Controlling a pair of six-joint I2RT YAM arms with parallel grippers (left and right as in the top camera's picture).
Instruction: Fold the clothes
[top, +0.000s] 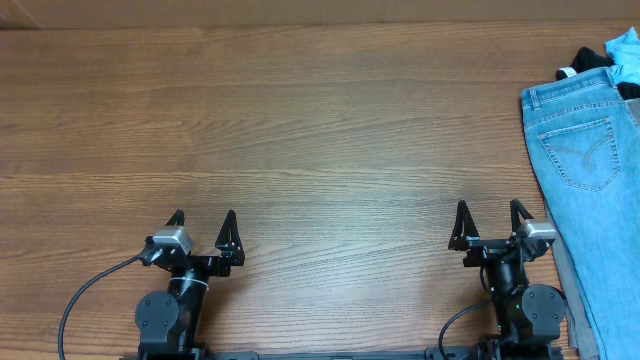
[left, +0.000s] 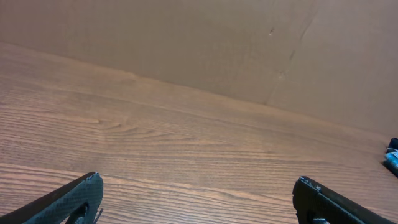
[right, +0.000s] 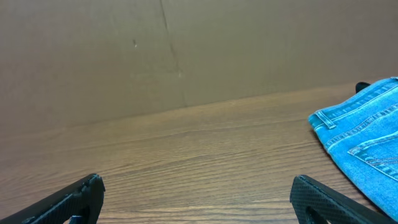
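Note:
Light blue denim jeans (top: 590, 180) lie at the table's right edge, waistband and a stitched back pocket toward the far side; they also show in the right wrist view (right: 364, 140). A grey garment (top: 566, 290) peeks from under them. Small black, white and cyan garments (top: 605, 58) are bunched at the far right corner; a cyan bit shows in the left wrist view (left: 392, 160). My left gripper (top: 203, 230) (left: 196, 193) is open and empty at the near left. My right gripper (top: 490, 225) (right: 196, 193) is open and empty, just left of the jeans.
The wooden table (top: 300, 130) spans the view. A brown cardboard wall (left: 217, 43) stands along the far edge, also in the right wrist view (right: 186, 50). A black cable (top: 85, 290) runs from the left gripper.

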